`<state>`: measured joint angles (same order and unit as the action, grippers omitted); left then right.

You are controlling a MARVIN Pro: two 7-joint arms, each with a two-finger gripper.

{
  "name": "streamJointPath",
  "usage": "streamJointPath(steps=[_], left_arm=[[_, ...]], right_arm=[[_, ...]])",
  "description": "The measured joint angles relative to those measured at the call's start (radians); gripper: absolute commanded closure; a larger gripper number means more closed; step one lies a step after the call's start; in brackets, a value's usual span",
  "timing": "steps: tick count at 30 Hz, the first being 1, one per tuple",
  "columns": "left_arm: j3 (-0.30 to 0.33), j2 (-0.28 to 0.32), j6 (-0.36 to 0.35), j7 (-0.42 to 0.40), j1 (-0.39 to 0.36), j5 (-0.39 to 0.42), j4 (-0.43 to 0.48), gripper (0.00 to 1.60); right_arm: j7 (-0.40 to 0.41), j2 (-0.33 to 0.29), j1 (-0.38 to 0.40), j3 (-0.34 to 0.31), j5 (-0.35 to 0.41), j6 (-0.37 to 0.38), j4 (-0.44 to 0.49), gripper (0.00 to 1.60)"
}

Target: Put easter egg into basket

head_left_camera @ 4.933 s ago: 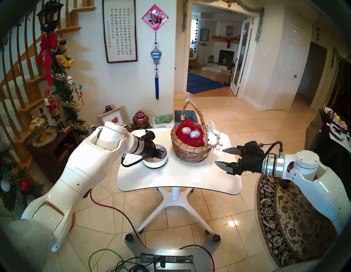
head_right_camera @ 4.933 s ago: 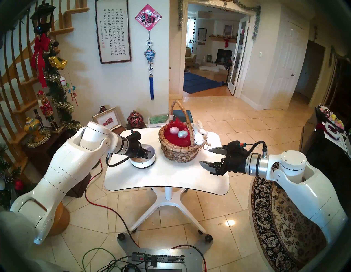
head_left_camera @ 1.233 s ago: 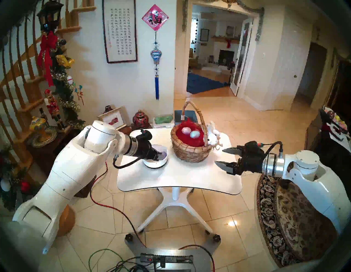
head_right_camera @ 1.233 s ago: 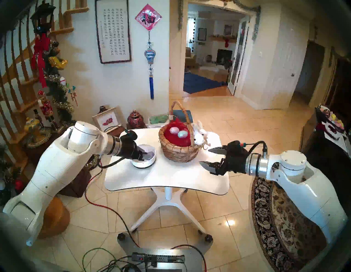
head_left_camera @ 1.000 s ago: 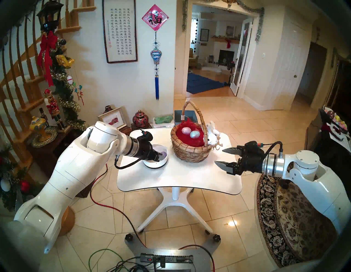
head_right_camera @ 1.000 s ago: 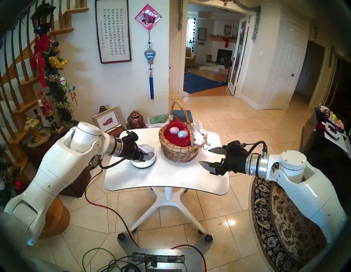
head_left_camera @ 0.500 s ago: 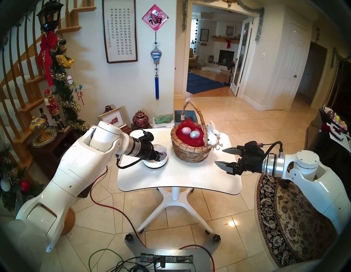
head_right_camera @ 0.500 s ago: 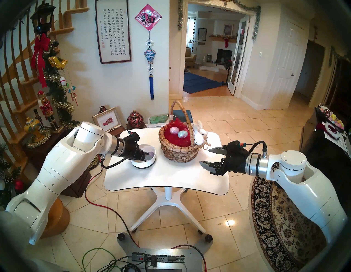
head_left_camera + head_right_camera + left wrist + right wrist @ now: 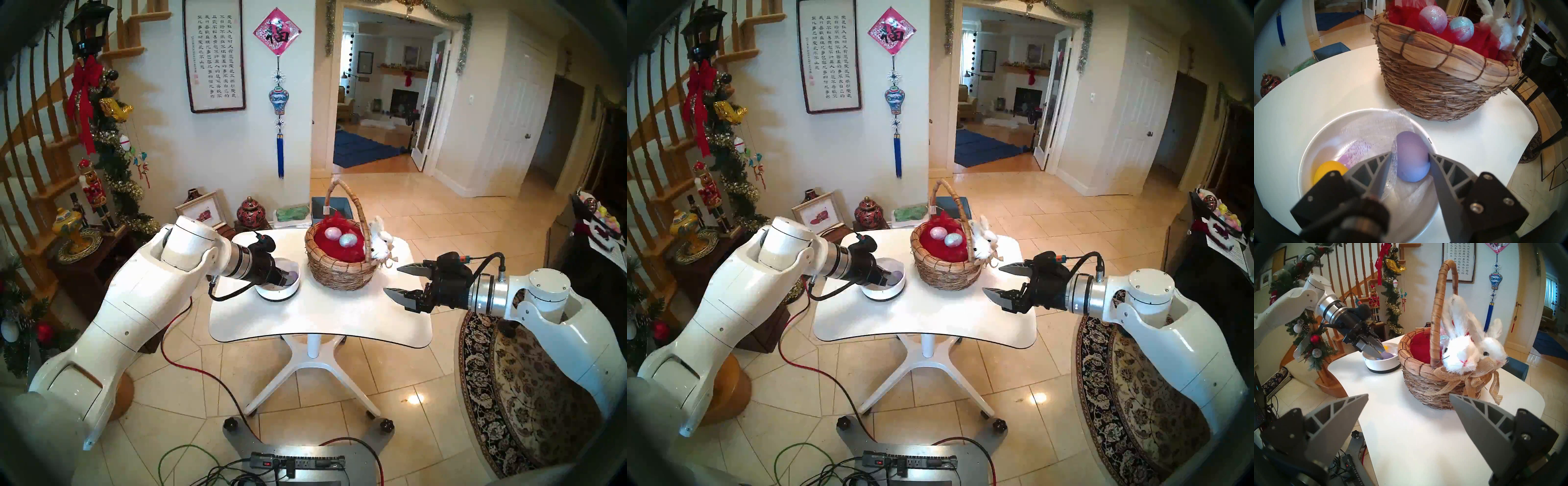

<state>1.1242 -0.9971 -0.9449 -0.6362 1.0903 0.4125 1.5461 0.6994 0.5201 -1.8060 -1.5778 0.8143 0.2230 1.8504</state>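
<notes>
Left wrist view: the left gripper (image 9: 1409,157) reaches into a low white round bowl (image 9: 1310,140) near the table's (image 9: 1330,88) left edge, its two grey ribbed fingers (image 9: 1436,162) closed against either side of a smooth matte purple egg (image 9: 1411,157), with crinkled clear netting (image 9: 1373,129) caught between the egg and one finger. A smooth yellow egg (image 9: 1328,169) lies beside it in the same bowl, largely hidden by the gripper, so two eggs show there. Just beyond the bowl, near the far edge, stands the round woven straw-and-wicker basket (image 9: 1440,84), its thick rim bound with dark cord, lined with red tissue (image 9: 339,251) and holding two glittered eggs, one pink (image 9: 1433,18) and one pale blue (image 9: 1461,28). Two white plush bunnies (image 9: 1460,353) and a burlap bow (image 9: 1466,378) sit at the foot of its tall arched handle (image 9: 1436,310). Over the table's right edge, the right gripper (image 9: 398,280) hangs empty, fingers spread wide apart.
</notes>
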Motion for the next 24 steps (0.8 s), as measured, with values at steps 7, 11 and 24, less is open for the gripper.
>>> streamJointPath(steps=[7, 11, 24], left_arm=[[0.019, 0.000, 0.000, -0.001, 0.000, 0.009, 0.004, 0.82], [0.032, -0.001, -0.003, -0.004, -0.001, 0.018, 0.004, 0.82], [0.047, 0.002, -0.017, -0.077, -0.037, 0.124, -0.118, 0.70]], right_arm=[[0.000, 0.000, 0.000, 0.000, 0.000, 0.000, 0.000, 0.00], [0.000, 0.000, 0.000, 0.000, 0.000, 0.000, 0.000, 0.00], [0.000, 0.000, 0.000, 0.000, 0.000, 0.000, 0.000, 0.00]])
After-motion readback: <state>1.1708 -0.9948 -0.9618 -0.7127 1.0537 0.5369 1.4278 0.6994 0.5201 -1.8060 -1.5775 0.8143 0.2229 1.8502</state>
